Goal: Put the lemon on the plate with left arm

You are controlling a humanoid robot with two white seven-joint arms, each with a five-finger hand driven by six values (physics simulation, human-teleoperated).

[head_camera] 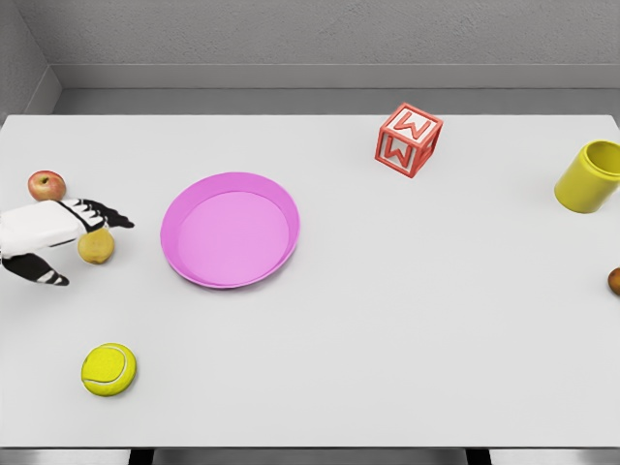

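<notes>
One hand point(60, 235) was in view, the left, its white arm coming in over the left edge of the tabletop point(407, 320). The right arm did not show at all. The lemon point(96, 246) lay close to that left edge, about halfway between the far and near edges, and the hand was over it: dark fingers point(108, 217) reached across its far side while the thumb point(41, 274) pointed down on the near side, toward the robot. The fingers looked spread around the fruit with the lemon sitting in the gap, so the hand seemed wide, not closed; whether any fingertip touched the skin could not be told.

The relation that mattered was simple. The lemon sat just under and slightly right of the palm, and the pink plate point(184, 208) lay further right again, near but clear of the fruit. So the likely carry ran from the left edge toward the middle of the tabletop. The lemon looked nearly round from above, so no long axis could be made out.

An apple point(46, 184) rested just beyond the hand, and a tennis ball point(108, 369) lay toward the near left corner. The lemon was not yet lifted, by the look of it, and the plate was bare.
</notes>
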